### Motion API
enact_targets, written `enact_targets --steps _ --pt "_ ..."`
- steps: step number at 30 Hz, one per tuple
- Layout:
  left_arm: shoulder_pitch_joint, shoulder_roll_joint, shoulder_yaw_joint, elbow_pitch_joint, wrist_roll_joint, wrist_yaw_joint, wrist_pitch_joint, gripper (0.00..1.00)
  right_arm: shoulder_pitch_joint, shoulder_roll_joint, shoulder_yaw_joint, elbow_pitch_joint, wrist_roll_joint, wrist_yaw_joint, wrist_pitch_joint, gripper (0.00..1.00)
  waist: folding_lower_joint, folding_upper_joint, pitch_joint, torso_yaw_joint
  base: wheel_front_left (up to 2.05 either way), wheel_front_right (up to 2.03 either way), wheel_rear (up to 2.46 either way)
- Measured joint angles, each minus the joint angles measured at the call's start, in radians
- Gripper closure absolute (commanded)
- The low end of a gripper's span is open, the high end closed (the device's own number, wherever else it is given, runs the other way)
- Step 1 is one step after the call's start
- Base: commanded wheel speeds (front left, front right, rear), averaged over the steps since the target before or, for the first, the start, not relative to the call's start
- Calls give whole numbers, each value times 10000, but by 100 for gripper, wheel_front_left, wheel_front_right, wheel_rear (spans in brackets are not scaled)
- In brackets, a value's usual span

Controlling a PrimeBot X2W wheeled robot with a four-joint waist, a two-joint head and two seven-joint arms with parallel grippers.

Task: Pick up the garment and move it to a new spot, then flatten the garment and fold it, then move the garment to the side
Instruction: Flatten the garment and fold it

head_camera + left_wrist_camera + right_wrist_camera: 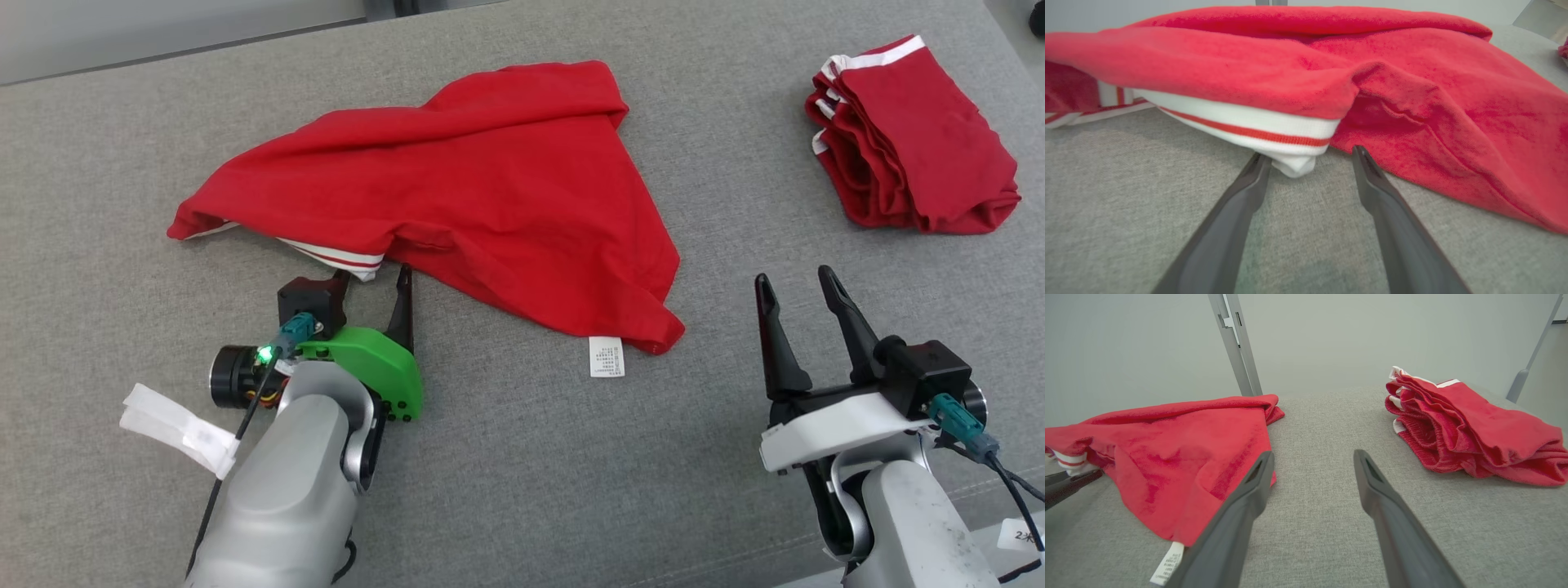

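Garment [457, 188] lies in a red crumpled heap on the grey table [522, 490], in the middle and left part, and nothing holds it. It is bunched and folded over itself, so I cannot tell what kind of clothing it is or where its sleeves are. A white band [1249, 126] with a red stripe peeks out from under its near edge; most of the band is tucked under the red cloth. A white label [606, 357] hangs off the near corner, and its print is too small to read. The left gripper [374, 274] is low at the garment's near edge with its fingers spread wide. In the left wrist view the soft end of the band sits between the two fingertips, but they are not pinching it, and I cannot tell if either one touches it. In the head view one left finger is partly hidden behind a black block [306, 298] on the wrist. The right gripper [793, 274] is spread wide too and holds nothing. It is over bare table to the right of the garment, not touching it, with a folded pile [914, 139] of red cloth farther off at the far right. In the right wrist view that pile is cut off at the edge, and a dark bit of the left gripper pokes in at the left edge.
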Motion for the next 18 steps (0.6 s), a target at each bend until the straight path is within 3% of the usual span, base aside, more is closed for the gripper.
enact_targets --steps 1,3,6,12,18 --pt "-24 0 50 -38 0 104 -13 53 -5 -2 -23 8 4 0 -13 0 0 0 30 -32 0 0 0" --pt "-61 -6 316 -332 19 357 -15 100 -24 -6 -61 2 8 0 -13 0 0 0 52 -40 0 0 0" --pt "-27 -4 675 -832 222 581 -27 100 -29 -2 -104 -63 8 0 -15 0 0 0 6 53 0 0 0" --pt "400 36 1156 -1904 796 583 -42 100 50 2 -261 -119 -31 0 -21 0 0 0 -273 416 0 0 0" --pt "485 631 851 -2673 1862 334 -42 100 314 4 -382 -109 -58 0 -25 0 0 0 -720 912 0 0 0"
